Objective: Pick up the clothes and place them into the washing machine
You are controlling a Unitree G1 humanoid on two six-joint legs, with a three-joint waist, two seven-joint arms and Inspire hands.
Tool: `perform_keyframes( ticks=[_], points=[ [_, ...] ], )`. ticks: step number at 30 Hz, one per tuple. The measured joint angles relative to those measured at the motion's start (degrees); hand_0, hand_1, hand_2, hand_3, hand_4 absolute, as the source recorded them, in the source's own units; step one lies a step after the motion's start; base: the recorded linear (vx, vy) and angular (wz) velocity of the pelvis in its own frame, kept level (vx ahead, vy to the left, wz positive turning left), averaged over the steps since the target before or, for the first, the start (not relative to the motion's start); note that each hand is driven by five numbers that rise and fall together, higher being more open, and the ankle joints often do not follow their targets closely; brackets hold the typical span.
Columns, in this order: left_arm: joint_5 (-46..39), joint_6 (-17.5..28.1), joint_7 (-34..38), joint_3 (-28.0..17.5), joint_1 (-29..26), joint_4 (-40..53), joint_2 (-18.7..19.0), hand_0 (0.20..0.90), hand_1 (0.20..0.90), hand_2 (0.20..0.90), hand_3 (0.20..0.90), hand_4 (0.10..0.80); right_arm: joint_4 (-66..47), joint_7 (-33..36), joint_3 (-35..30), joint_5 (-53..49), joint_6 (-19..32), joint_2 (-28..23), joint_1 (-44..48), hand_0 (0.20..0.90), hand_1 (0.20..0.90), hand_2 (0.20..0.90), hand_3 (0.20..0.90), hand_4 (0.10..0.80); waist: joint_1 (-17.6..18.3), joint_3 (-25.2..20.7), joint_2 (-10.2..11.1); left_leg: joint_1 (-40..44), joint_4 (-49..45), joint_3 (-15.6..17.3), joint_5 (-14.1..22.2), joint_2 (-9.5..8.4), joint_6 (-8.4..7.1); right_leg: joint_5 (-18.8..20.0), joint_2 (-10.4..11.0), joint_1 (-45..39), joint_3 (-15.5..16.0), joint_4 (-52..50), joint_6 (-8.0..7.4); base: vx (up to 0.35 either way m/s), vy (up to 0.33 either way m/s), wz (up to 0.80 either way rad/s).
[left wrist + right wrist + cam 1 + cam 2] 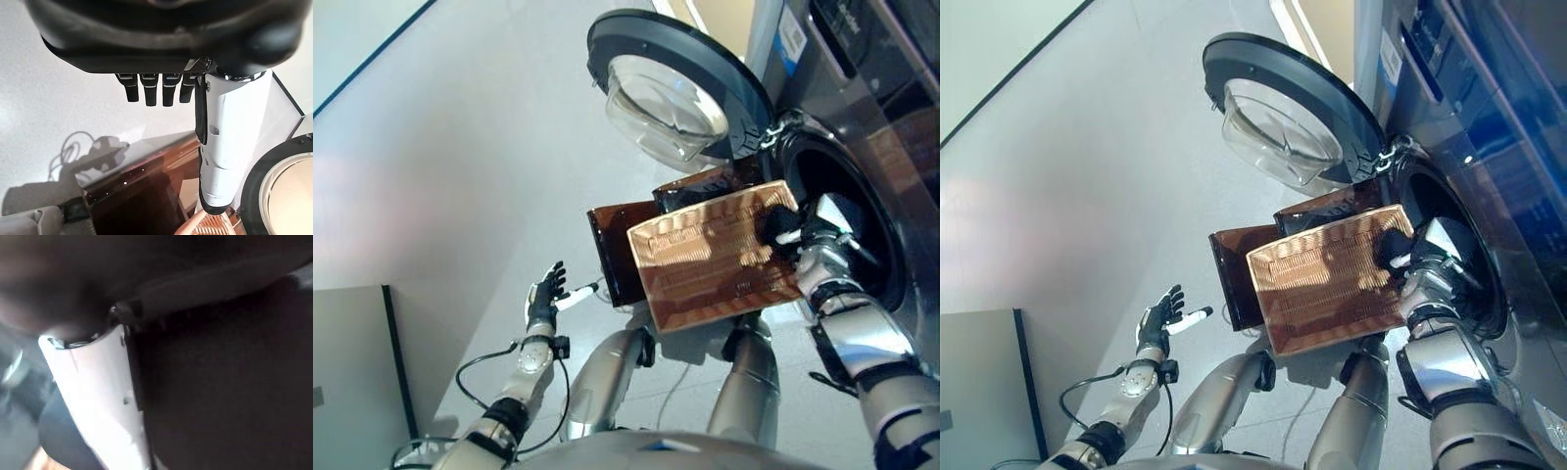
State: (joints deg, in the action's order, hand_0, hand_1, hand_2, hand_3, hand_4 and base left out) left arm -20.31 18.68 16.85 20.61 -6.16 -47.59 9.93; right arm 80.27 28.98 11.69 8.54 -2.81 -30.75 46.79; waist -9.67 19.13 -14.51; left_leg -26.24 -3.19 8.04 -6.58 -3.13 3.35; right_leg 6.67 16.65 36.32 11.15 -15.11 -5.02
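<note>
- Grey floor (pixel 460 147) runs up to a front-loading washer (pixel 1489 88), its round door (pixel 680 88) swung wide and the dark drum opening (pixel 847 211) exposed.
- A brown wicker basket (pixel 705 259) rests at the drum mouth, tipped toward it, on top of a dark brown bin (pixel 617 250).
- Right hand (pixel 783 227) sits at the basket's rim; whether it grips, I cannot tell.
- Left hand (pixel 546 292) hovers spread and empty, well apart from the basket.
- A dark garment shows at the right hand; more may be inside the basket or drum.
- Judgement: clothes are soft, light and floppy, so bunch a thick fold; the basket is stiff and best held by its rim.
</note>
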Motion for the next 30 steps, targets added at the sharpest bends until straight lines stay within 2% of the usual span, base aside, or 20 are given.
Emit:
perform_keyframes(
  ticks=[2,6,9,12,15,17,25,28,30],
  points=[
    [0.0,0.0,0.8,0.0,0.8,1.1,0.1,0.900,0.900,0.900,0.900,0.800,-1.2,0.5,-5.1,-14.6,3.4,1.5,0.1,0.200,0.200,0.200,0.200,0.300,0.2,0.1,-0.4,-0.1,0.6,0.0,-0.2,0.00,-0.06,0.4,-0.1,0.0,0.2,0.6,0.07,0.015,0.014,0.00],
    [0.0,0.0,1.0,0.1,1.0,1.1,0.1,0.900,0.900,0.900,0.900,0.800,-2.3,1.0,-12.7,-34.9,9.8,5.2,0.1,0.200,0.200,0.200,0.200,0.300,1.0,0.4,-1.1,0.1,1.5,0.2,-0.6,0.01,0.43,0.9,-0.5,0.0,0.3,1.0,0.09,0.006,0.006,-0.01],
    [0.0,0.0,1.1,0.2,0.9,1.0,0.1,0.900,0.900,0.900,0.900,0.800,-2.6,0.9,-14.1,-44.2,12.7,7.7,-0.4,0.200,0.200,0.200,0.200,0.300,1.2,0.4,-1.2,0.1,1.6,0.5,-0.7,0.04,0.58,1.1,-0.7,0.1,0.2,1.5,-0.01,0.024,0.023,-0.05],
    [-0.1,0.0,1.2,0.5,0.8,1.0,0.1,0.900,0.900,0.900,0.900,0.800,-4.9,-0.2,-18.7,-56.0,18.0,10.9,-1.0,0.200,0.200,0.200,0.200,0.300,1.3,0.9,-1.3,0.9,2.4,1.0,-0.7,0.01,0.61,1.1,-0.7,-0.1,-0.4,1.6,-0.01,0.019,0.036,-0.08],
    [-0.5,0.0,1.1,0.5,0.8,1.1,0.0,0.900,0.900,0.900,0.900,0.800,-5.9,-1.7,-19.7,-63.3,20.8,12.3,-0.9,0.200,0.200,0.200,0.200,0.300,1.5,1.2,-1.8,0.8,2.5,1.2,-0.7,0.01,0.62,1.3,-0.8,0.0,-0.7,2.1,-0.32,0.011,0.022,-0.06],
    [-1.2,0.1,1.0,0.6,0.8,1.1,0.0,0.900,0.900,0.900,0.900,0.800,-8.1,-1.9,-22.8,-67.6,23.2,13.4,-0.9,0.200,0.200,0.200,0.200,0.300,1.8,1.5,-2.3,0.8,2.6,1.3,-0.8,-0.01,0.66,1.4,-0.8,-0.1,-0.8,2.5,-0.49,0.007,0.017,-0.02],
    [-2.9,0.3,-0.5,0.7,0.9,0.9,0.0,0.900,0.900,0.900,0.900,0.800,-12.7,-5.4,-26.0,-78.6,29.1,15.8,-1.2,0.200,0.200,0.200,0.200,0.300,2.5,1.7,-3.2,2.0,3.6,2.2,-1.0,-0.35,0.85,1.5,-0.7,-0.2,-1.7,2.6,-0.66,0.014,0.024,-0.07],
    [-3.0,0.3,-1.7,1.7,1.1,0.9,-0.3,0.900,0.900,0.900,0.900,0.800,-16.6,-7.5,-30.2,-83.8,32.2,16.7,-1.4,0.200,0.200,0.200,0.200,0.300,2.6,1.8,-4.8,3.5,4.4,2.8,-1.0,-0.78,0.91,1.6,-0.5,-1.1,-2.6,3.1,-1.05,0.025,0.061,-0.08],
    [-3.2,0.6,-2.3,3.0,1.4,0.9,-0.3,0.900,0.900,0.900,0.900,0.800,-16.7,-7.8,-32.4,-85.0,34.5,15.5,-0.9,0.200,0.200,0.200,0.200,0.300,2.5,1.4,-6.7,4.5,5.0,3.0,-1.0,-1.08,0.84,1.7,-0.1,-2.0,-2.6,3.4,-1.29,0.021,0.050,-0.03]
  ],
)
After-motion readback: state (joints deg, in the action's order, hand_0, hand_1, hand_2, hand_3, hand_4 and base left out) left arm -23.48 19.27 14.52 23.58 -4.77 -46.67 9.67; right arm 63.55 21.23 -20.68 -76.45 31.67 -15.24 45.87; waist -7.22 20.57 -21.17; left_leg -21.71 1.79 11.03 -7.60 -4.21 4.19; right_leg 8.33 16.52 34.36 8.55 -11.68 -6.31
